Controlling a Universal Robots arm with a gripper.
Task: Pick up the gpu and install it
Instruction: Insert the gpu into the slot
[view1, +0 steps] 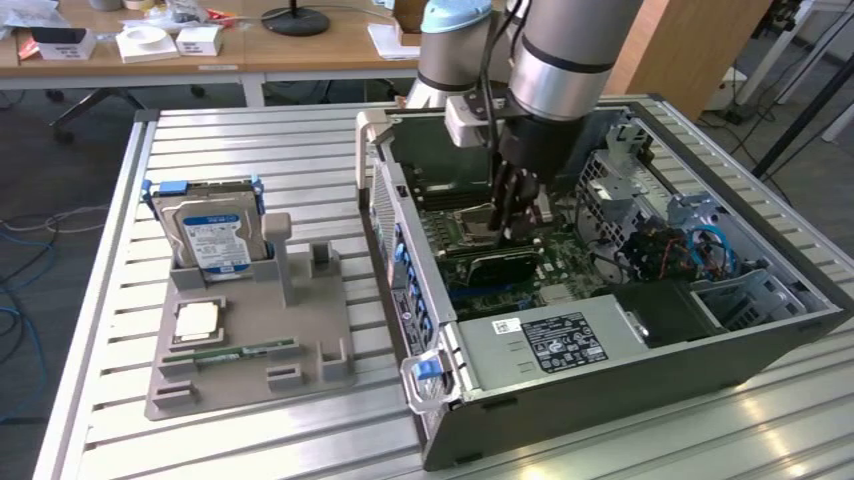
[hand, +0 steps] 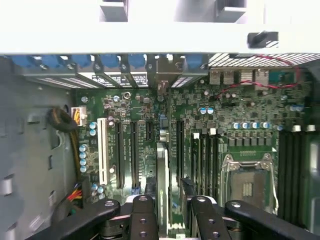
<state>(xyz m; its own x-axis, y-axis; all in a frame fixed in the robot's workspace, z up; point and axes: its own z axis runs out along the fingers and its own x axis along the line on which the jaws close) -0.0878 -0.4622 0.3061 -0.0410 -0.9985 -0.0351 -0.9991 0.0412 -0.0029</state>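
A thin, flat dark gpu is seen edge-on in the wrist view, standing upright on the green, component-studded motherboard inside the grey metal computer case. Its long axis runs along the black expansion slots, its metal end bracket toward the case's perforated rear wall. The arm is lowered steeply into the case. The black jointed gripper is open around the gpu's top edge.
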